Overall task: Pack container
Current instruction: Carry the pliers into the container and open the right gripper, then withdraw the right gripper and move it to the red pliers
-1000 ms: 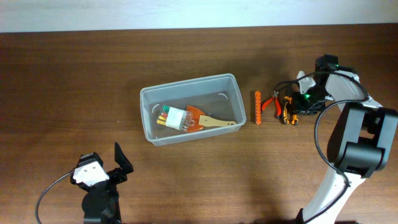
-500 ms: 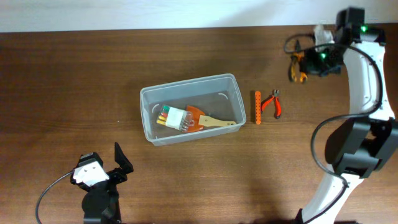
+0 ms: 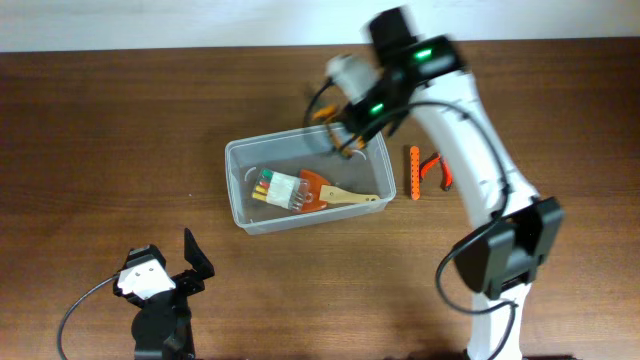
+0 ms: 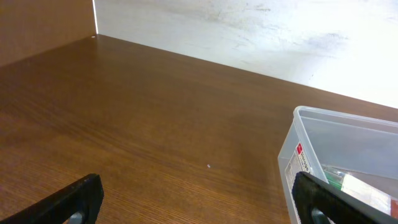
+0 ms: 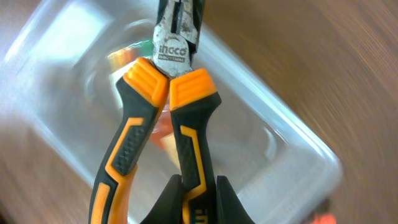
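Over the container (image 3: 236, 190), the right gripper (image 5: 198, 202) pinches pliers (image 5: 134, 143) between its jaws.
Overhead view blurred there; handle ends cut off. The left gripper (image 4: 199, 210), near left, has its jaws spread.

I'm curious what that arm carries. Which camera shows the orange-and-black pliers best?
The right wrist view: the pliers fill the frame, handles and stamped head clear. Overhead shows only a small orange blur above the container. The left wrist view misses them.
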`<state>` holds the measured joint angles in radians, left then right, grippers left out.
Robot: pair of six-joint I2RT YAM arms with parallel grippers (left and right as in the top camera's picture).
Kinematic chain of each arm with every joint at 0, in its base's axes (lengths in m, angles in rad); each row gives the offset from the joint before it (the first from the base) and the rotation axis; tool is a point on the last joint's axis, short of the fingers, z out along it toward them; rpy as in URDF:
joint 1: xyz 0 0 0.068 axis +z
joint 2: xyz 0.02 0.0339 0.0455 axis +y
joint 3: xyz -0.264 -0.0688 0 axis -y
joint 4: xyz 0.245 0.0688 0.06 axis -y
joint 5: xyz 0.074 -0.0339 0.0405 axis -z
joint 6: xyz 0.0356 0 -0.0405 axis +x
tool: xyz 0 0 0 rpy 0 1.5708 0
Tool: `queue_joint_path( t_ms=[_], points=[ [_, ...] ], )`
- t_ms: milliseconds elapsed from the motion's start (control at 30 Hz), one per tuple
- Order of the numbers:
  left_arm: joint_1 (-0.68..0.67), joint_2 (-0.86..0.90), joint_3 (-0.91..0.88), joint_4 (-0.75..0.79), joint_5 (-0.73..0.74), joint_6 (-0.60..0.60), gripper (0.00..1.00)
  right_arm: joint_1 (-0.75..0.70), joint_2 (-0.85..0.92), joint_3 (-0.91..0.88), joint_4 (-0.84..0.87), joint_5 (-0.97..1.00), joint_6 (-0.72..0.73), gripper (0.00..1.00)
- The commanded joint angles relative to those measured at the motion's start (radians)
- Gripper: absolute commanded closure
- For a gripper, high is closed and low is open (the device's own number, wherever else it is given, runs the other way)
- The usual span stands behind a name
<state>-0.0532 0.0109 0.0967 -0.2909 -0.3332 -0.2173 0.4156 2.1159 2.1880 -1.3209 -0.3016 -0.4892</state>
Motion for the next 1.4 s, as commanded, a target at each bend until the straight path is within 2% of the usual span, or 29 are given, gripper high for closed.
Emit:
queue_joint_path(
  t_ms=[0, 100, 167, 333, 633, 700, 733, 800, 900, 1000, 1167, 1267, 1367],
  points=[
    [-0.004, -0.005, -0.004, -0.001, -0.004, 0.009, 0.01, 0.078, -0.014, 0.008, -0.006, 0.026, -0.349, 0.96],
    [-0.004, -0.005, -0.004, -0.001, -0.004, 0.009, 0.01, 0.124, 0.014, -0.019, -0.005, 0.026, -0.52, 0.96],
    [-0.004, -0.005, -0.004, -0.001, -0.004, 0.009, 0.01, 0.129, 0.037, -0.04, 0.008, 0.035, -0.573, 0.96],
    [-0.004, -0.005, -0.004, -0.001, -0.004, 0.009, 0.01, 0.092, 0.124, -0.058, 0.023, 0.13, -0.578, 0.96],
    [-0.004, -0.005, -0.004, -0.001, -0.004, 0.009, 0.01, -0.026, 0.242, -0.058, 0.129, 0.092, -0.567, 0.96],
    [-0.004, -0.005, -0.004, -0.001, -0.004, 0.009, 0.01, -0.04, 0.247, -0.058, 0.145, 0.076, -0.535, 0.96],
    [-0.004, -0.005, -0.004, -0.001, -0.004, 0.009, 0.01, -0.044, 0.247, -0.058, 0.148, 0.064, -0.521, 0.87],
    [-0.004, -0.005, -0.004, -0.001, -0.004, 0.009, 0.01, -0.044, 0.238, -0.049, 0.151, 0.044, -0.467, 0.63],
    [-0.004, -0.005, -0.004, -0.001, -0.004, 0.009, 0.01, -0.037, 0.208, -0.02, 0.15, 0.043, -0.356, 0.5],
    [-0.004, -0.005, -0.004, -0.001, -0.004, 0.009, 0.01, -0.036, 0.158, 0.03, 0.134, 0.044, -0.255, 0.46],
    [-0.004, -0.005, -0.004, -0.001, -0.004, 0.009, 0.01, -0.068, 0.058, 0.199, 0.033, 0.044, -0.051, 0.46],
    [-0.004, -0.005, -0.004, -0.001, -0.004, 0.009, 0.01, -0.134, 0.006, 0.297, -0.034, 0.045, -0.026, 0.46],
    [-0.004, -0.005, -0.004, -0.001, -0.004, 0.009, 0.01, -0.23, -0.025, 0.314, -0.029, 0.047, 0.109, 0.45]
  ],
)
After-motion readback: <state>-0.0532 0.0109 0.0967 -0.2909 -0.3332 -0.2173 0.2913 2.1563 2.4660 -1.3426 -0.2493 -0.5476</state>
